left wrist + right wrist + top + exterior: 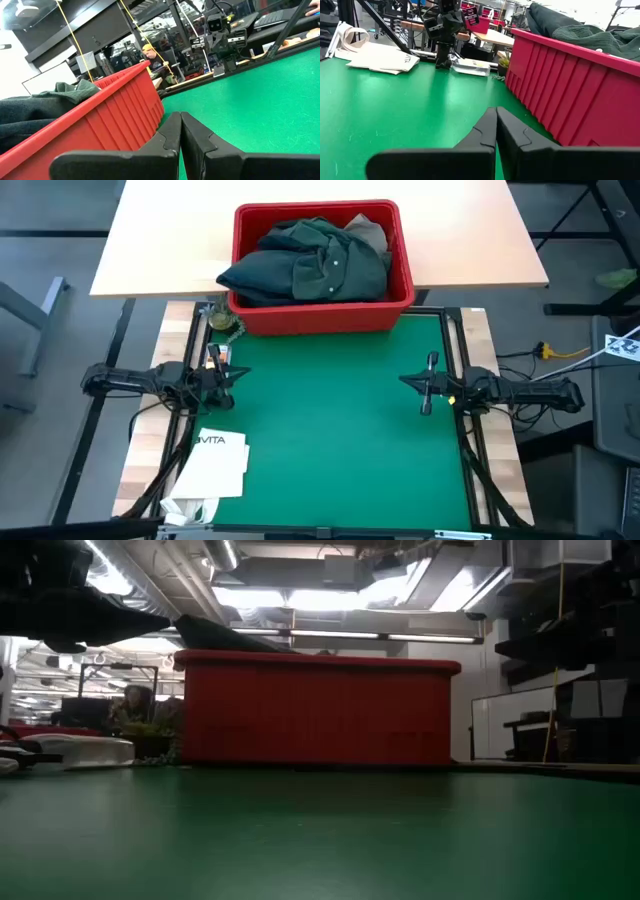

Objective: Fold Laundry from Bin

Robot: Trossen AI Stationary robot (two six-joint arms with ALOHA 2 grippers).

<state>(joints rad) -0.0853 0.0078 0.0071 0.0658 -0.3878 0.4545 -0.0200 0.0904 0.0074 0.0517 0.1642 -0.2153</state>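
High view: bin (322, 316) at mat (340, 450) edge

Laundry (318, 252) lower layers hidden in bin (322, 312), paper bag (215, 465) handles in view

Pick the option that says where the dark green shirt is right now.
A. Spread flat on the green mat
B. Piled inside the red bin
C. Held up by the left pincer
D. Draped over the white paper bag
B: the high view shows the dark green shirt bunched up inside the red bin, while the left pincer and right pincer sit shut and empty over the green mat.
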